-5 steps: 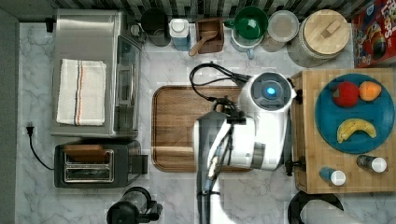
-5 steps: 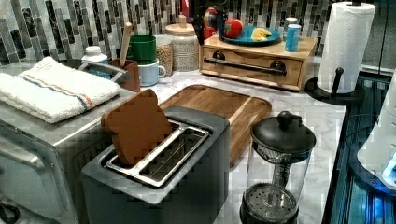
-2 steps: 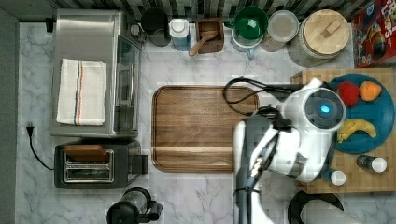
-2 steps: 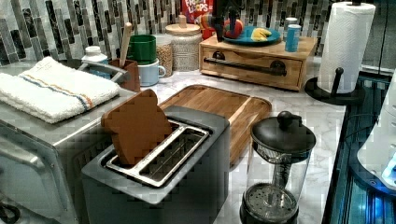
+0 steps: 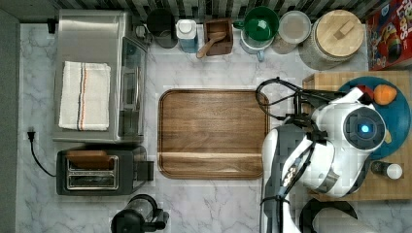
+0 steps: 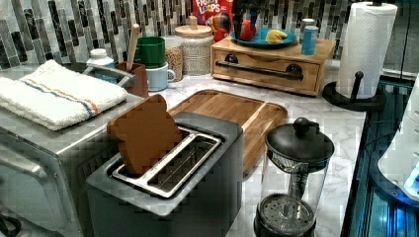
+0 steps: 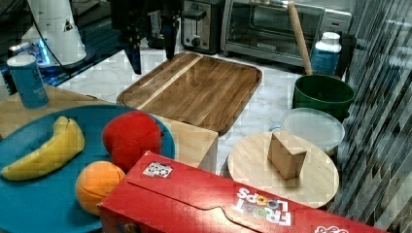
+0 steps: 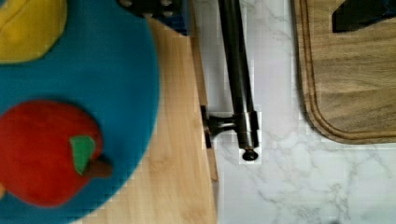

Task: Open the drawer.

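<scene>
The drawer [image 6: 267,75] is the front panel of a light bamboo box, and it sits flush with the box. Its slim black bar handle [image 6: 259,70] runs along the front on two posts. In the wrist view the handle [image 8: 238,70] lies between the two dark fingers of my gripper [image 8: 257,14], which stands open above it without touching it. In the right view the gripper [image 7: 151,53] hangs fingers down over the counter beside the wooden tray [image 7: 194,87]. In the top view my white arm [image 5: 335,145] covers the box's [image 5: 330,80] left part.
A blue plate [image 8: 93,70] with toy fruit rests on the box. The brown tray [image 5: 211,133] lies just to the top view's left of the box. A paper towel stand [image 6: 363,49], a French press [image 6: 291,182] and a toaster [image 6: 168,187] stand nearby.
My arm has swung from above the wooden tray toward the top view's right and now sits over the bamboo box. The drawer has not moved.
</scene>
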Controlling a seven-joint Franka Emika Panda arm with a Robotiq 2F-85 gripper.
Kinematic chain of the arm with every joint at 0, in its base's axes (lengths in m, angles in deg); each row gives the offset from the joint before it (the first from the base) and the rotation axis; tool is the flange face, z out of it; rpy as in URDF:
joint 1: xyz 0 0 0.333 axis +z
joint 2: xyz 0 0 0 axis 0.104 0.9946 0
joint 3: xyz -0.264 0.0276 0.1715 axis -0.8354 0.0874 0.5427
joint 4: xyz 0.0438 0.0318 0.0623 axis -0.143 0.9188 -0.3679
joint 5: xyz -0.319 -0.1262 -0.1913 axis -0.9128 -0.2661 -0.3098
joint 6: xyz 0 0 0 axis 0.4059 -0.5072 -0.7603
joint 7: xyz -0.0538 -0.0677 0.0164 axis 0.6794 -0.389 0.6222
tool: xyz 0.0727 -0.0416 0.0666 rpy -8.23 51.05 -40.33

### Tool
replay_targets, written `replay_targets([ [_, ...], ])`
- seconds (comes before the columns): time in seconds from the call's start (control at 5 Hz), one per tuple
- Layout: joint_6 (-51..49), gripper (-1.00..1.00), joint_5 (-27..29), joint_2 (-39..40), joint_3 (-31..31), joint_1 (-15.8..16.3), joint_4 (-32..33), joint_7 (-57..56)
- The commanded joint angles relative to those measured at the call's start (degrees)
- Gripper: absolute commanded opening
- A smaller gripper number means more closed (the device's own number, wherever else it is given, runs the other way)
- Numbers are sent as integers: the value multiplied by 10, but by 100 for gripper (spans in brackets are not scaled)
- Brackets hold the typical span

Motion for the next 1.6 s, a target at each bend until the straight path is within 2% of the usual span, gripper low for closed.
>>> replay_targets([
  [0.2, 63, 100, 24, 3, 8, 18, 52, -39],
  [0.6, 145, 100, 75, 21, 12, 7, 95, -82],
  [0.8, 163, 100, 82, 11, 16, 10, 119, -71],
  [1.0, 179, 100, 64, 19, 19, 6, 123, -55],
  [1.2, 238, 100, 90, 26, 22, -11, 136, -98],
  [1.6, 229, 100, 82, 6, 16, -23, 137, -116],
])
